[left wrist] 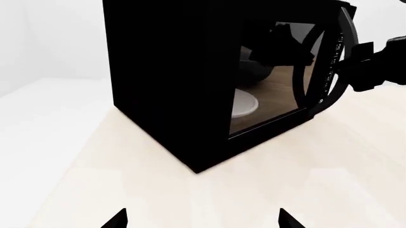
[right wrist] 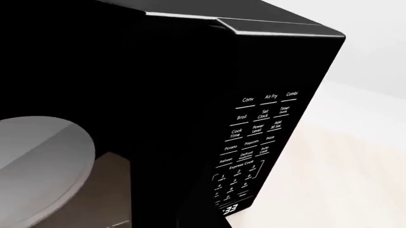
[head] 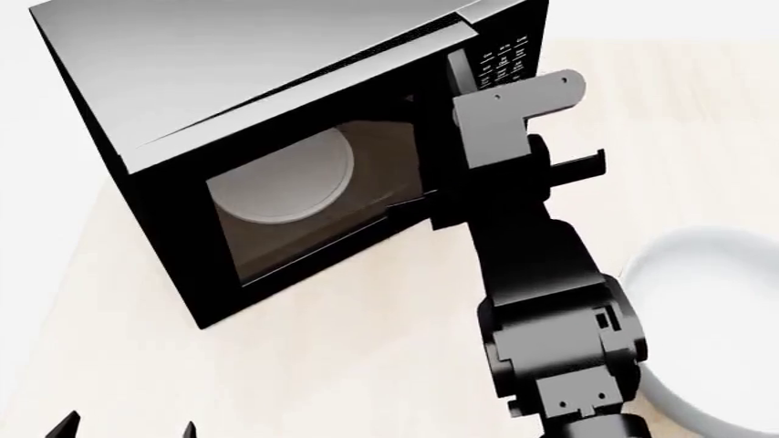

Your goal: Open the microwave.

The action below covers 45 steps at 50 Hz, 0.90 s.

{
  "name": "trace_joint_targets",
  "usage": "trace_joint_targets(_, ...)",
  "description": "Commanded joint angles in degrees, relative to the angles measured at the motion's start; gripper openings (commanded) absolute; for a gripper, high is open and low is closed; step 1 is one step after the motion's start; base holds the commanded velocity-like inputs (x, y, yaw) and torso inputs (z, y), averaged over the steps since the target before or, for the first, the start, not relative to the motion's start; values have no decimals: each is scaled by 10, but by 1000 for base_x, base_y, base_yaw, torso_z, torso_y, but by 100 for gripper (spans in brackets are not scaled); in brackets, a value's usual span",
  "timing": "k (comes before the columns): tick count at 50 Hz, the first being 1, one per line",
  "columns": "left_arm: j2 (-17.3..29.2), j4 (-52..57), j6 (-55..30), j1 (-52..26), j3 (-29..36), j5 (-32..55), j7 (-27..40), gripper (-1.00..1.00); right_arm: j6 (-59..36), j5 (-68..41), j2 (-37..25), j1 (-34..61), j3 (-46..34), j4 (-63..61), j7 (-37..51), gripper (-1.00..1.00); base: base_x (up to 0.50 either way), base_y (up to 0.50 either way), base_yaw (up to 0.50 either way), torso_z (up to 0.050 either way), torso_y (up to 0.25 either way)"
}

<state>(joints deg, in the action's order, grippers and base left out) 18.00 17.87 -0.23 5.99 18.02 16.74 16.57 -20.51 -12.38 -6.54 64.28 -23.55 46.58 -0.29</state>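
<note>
- Microwave (head: 182, 100) stands on the pale wooden table (head: 365, 365), filling the head view from 9 to 1 o'clock; its door looks slightly ajar at the keypad (right wrist: 257, 137) side.
- Inside it, a white round turntable plate (head: 286, 175) lies flat on the brown floor, seen through the glass window.
- White bowl (head: 712, 319) sits on the table at 4 o'clock; its inside is partly visible.
- Right gripper (head: 420, 205) reaches to the door edge just below the keypad, arm stretched forward; whether its jaws grip anything I cannot tell.
- Left gripper (left wrist: 203, 219) hangs low over the table, well apart from the microwave, jaws spread wide.
</note>
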Motion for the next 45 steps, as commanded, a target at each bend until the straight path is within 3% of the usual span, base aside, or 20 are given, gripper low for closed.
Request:
trace_joint_targets(1, 2, 1, 1, 0, 1, 1, 2, 100, -57, -24, -26, -47, -10, -128, 14, -100, 0, 0, 0, 0, 0)
trace_joint_targets(28, 5, 0, 3, 0, 9, -1, 7, 100, -172, -58, -61, -143, 9, -348, 84, -100, 0, 0, 0, 0, 1)
trace_joint_targets(45, 9, 2, 2, -2, 6, 6, 10, 100, -189, -72, -77, -198, 6, -451, 100, -100, 0, 0, 1, 0, 1)
